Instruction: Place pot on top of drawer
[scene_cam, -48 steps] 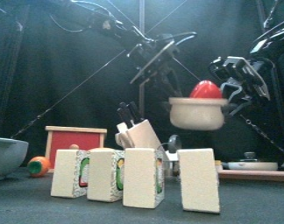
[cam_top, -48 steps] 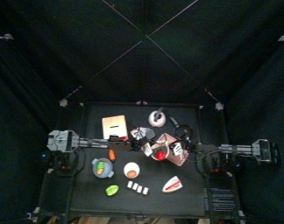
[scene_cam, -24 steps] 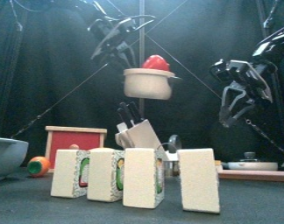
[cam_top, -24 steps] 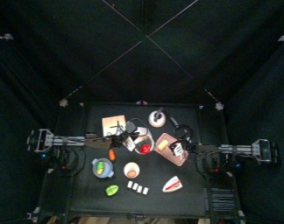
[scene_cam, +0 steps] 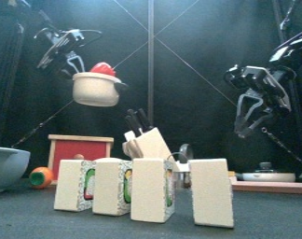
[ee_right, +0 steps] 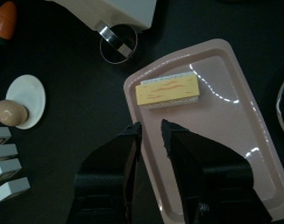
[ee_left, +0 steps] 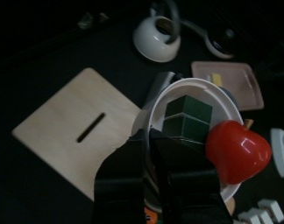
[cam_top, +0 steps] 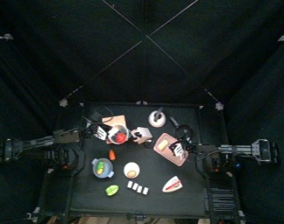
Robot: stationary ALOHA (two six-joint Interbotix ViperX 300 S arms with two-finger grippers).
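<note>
The pot is small and round, with a white body and a red apple inside. My left gripper is shut on its rim and holds it high above the table's left side. In the top view the pot hangs over the near right corner of the drawer, a light tan flat-topped box. The left wrist view shows the pot beside the drawer's top. The drawer stands below in the front view. My right gripper hangs empty at the right, slightly open, above a pink tray.
A row of white blocks stands at the table's front. A blue-green bowl and an orange-and-green carrot lie at the front left. A knife block stands mid-table. A white kettle sits behind. Butter lies on the tray.
My left arm has carried the pot from the right of the middle leftwards, to above the drawer. The right arm has stayed in place at the right.
</note>
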